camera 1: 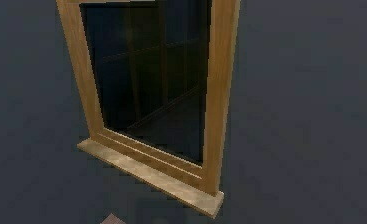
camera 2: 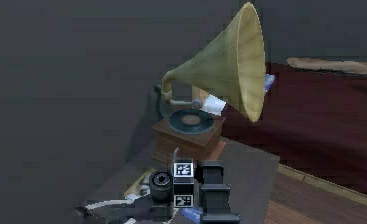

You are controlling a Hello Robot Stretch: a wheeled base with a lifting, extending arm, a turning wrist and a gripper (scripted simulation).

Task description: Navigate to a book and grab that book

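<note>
Forward view first: there's a wooden-framed window (camera 1: pixel 151 80) on a dark grey wall (camera 1: pixel 311 110). Its top is chopped off by the picture's upper edge, the glass is so dark I only get faint lines in it, and there's a stone-looking sill (camera 1: pixel 151 172) underneath. Right at the bottom edge there's a brownish corner (camera 1: pixel 116 218) of something, cut off, no clue what it is. Arm side view: a gramophone (camera 2: pixel 196 120) on a wooden box base stands on a dark grey tabletop (camera 2: pixel 241 165), with its big brass horn (camera 2: pixel 241 60) flaring toward the view's right. The horn covers part of a dark red surface (camera 2: pixel 311 120) behind it, and I can't tell if that's a rug or a bed cover. A light wooden thing (camera 2: pixel 331 66) lies on the red surface at the top right and runs out of the picture. A small white bit (camera 2: pixel 213 103) by the horn's neck is too blobby to name. The arm (camera 2: pixel 219 200) comes up from the bottom edge, partly cut off, and its two white squares (camera 2: pixel 181 170) carry black marks that are just patterns, nothing readable. The gripper (camera 2: pixel 101 208) sits low at the left over the table's near edge. Its far end is hard to make out, so I can't tell if the fingers are spread or together, or whether it holds anything. Where the book is, or which way it points, I can't tell from these
</note>
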